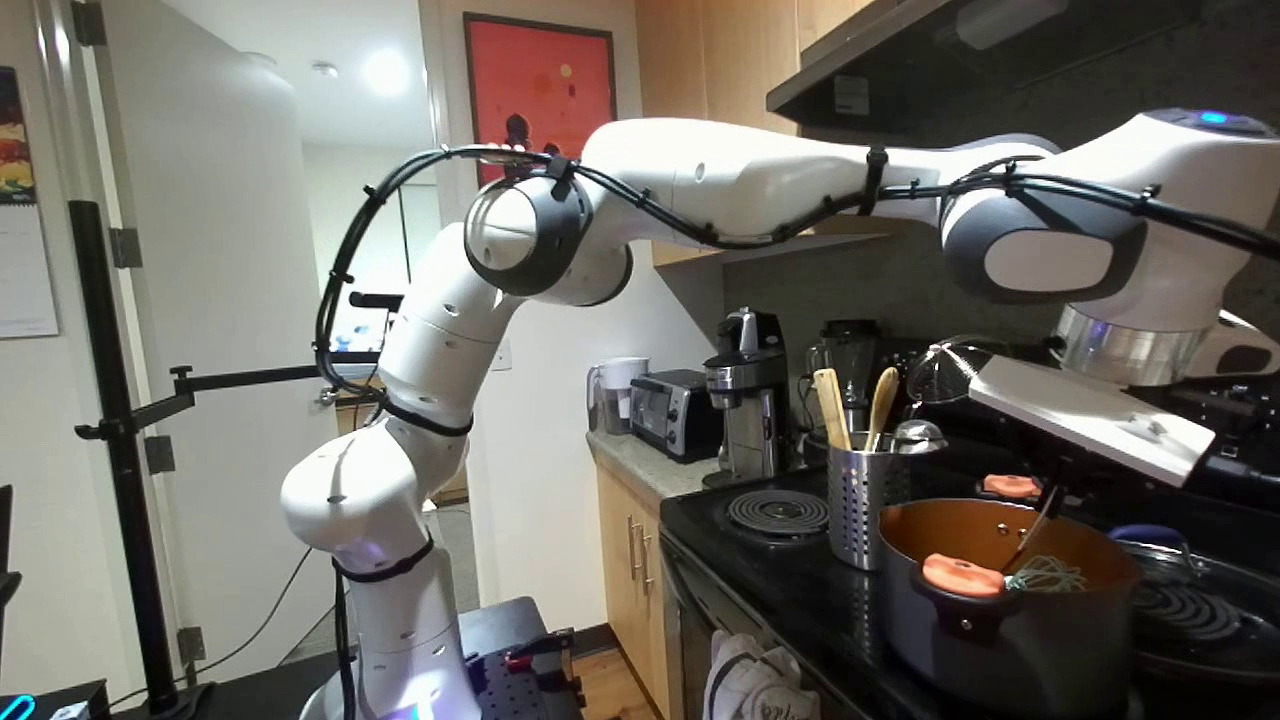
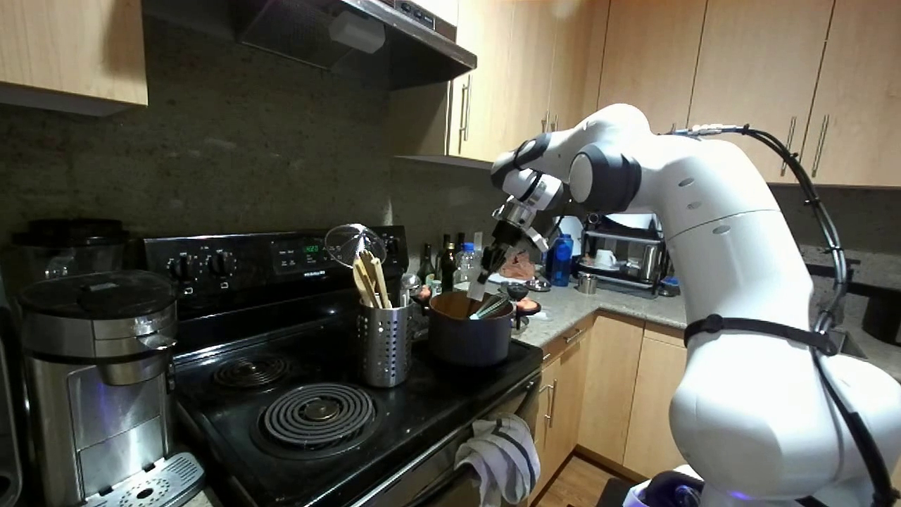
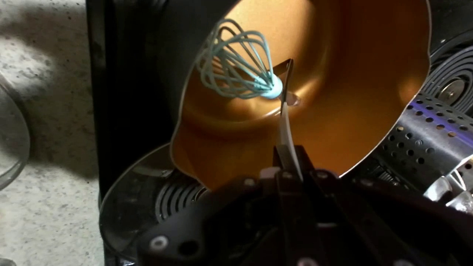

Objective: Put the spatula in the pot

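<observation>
The pot (image 1: 1000, 650) stands on the stove, dark outside and orange-copper inside, with reddish side handles. It also shows in an exterior view (image 2: 468, 341) and in the wrist view (image 3: 362, 85). My gripper (image 3: 292, 157) is above the pot opening, pointing down, also seen in both exterior views (image 1: 1062, 482) (image 2: 486, 271). It is shut on the spatula (image 3: 285, 125), gripping its thin, pale flat blade (image 2: 477, 290). The spatula's lower part reaches inside the pot; its far end is partly hidden behind the whisk. A teal whisk (image 3: 240, 66) leans in the pot, its wire head near the rim.
A perforated metal utensil holder (image 1: 858, 505) with wooden utensils and a strainer stands close beside the pot. A clear lid (image 3: 136, 199) lies over a burner on the pot's other side. A range hood (image 2: 366, 42) hangs above. A towel (image 2: 500, 451) hangs on the oven front.
</observation>
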Robot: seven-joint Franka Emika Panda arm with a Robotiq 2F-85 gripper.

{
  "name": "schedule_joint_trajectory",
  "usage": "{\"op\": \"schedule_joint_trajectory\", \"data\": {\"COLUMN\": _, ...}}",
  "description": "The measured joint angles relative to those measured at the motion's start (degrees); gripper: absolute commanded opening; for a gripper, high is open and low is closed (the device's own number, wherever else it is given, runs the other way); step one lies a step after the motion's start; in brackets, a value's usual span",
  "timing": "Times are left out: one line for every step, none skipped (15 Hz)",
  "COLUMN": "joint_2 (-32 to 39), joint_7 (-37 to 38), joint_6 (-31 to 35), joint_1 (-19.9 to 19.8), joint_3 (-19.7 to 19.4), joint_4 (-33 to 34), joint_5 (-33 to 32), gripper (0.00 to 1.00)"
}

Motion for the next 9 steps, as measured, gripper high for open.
{"op": "schedule_joint_trajectory", "data": {"joint_2": 0.7, "joint_7": 0.7, "joint_6": -0.3, "joint_1": -0.6, "joint_3": 0.4, "joint_4": 0.9, "joint_5": -0.1, "gripper": 0.01}}
{"op": "schedule_joint_trajectory", "data": {"joint_2": 1.3, "joint_7": 1.1, "joint_6": -0.7, "joint_1": -1.1, "joint_3": 0.8, "joint_4": 1.8, "joint_5": -0.1, "gripper": 0.02}}
{"op": "schedule_joint_trajectory", "data": {"joint_2": 1.8, "joint_7": 1.8, "joint_6": -1.1, "joint_1": -1.6, "joint_3": 1.2, "joint_4": 2.7, "joint_5": -0.2, "gripper": 0.06}}
{"op": "schedule_joint_trajectory", "data": {"joint_2": 2.3, "joint_7": 2.2, "joint_6": -1.5, "joint_1": -2.1, "joint_3": 1.7, "joint_4": 3.5, "joint_5": -0.4, "gripper": 0.22}}
{"op": "schedule_joint_trajectory", "data": {"joint_2": 2.7, "joint_7": 2.9, "joint_6": -1.8, "joint_1": -2.5, "joint_3": 2.1, "joint_4": 4.4, "joint_5": -0.8, "gripper": 0.31}}
{"op": "schedule_joint_trajectory", "data": {"joint_2": 3.1, "joint_7": 3.2, "joint_6": -1.9, "joint_1": -2.8, "joint_3": 2.5, "joint_4": 5.1, "joint_5": -1.2, "gripper": 0.35}}
{"op": "schedule_joint_trajectory", "data": {"joint_2": 3.5, "joint_7": 3.7, "joint_6": -1.9, "joint_1": -3.1, "joint_3": 3.0, "joint_4": 5.9, "joint_5": -1.8, "gripper": 0.41}}
{"op": "schedule_joint_trajectory", "data": {"joint_2": 3.9, "joint_7": 4.0, "joint_6": -1.9, "joint_1": -3.4, "joint_3": 3.3, "joint_4": 6.7, "joint_5": -2.5, "gripper": 0.50}}
{"op": "schedule_joint_trajectory", "data": {"joint_2": 4.3, "joint_7": 4.1, "joint_6": -1.9, "joint_1": -3.6, "joint_3": 3.5, "joint_4": 7.4, "joint_5": -3.2, "gripper": 0.56}}
